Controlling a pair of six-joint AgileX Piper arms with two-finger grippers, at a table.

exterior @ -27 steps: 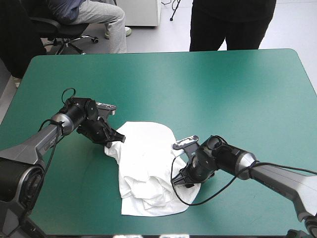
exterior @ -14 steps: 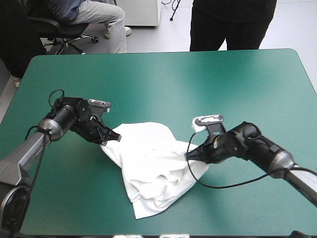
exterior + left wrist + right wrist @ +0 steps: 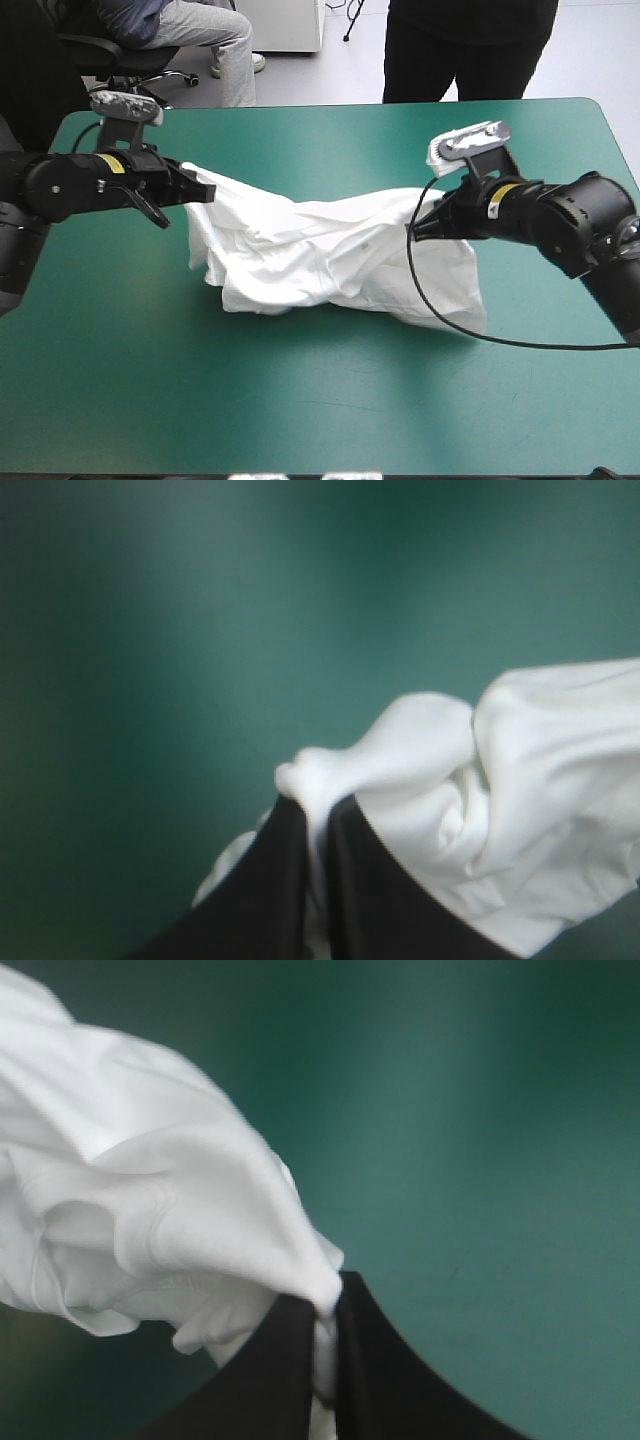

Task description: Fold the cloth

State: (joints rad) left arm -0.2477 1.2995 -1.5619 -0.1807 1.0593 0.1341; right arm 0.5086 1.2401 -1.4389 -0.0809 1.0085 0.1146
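Above the tabletop the T-shirt is strung between both arms — left gripper fingers pinching one end, right gripper fingers pinching the other — with crumpled folds sagging low in the middle.

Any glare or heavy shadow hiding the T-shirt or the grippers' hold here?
High view: even light, no glare; the T-shirt throws only a soft shadow on the teal-green cover under its lower edge. Left wrist view: the left gripper pinches the T-shirt in plain light. Right wrist view: the right gripper likewise; only the folds carry mild shading.
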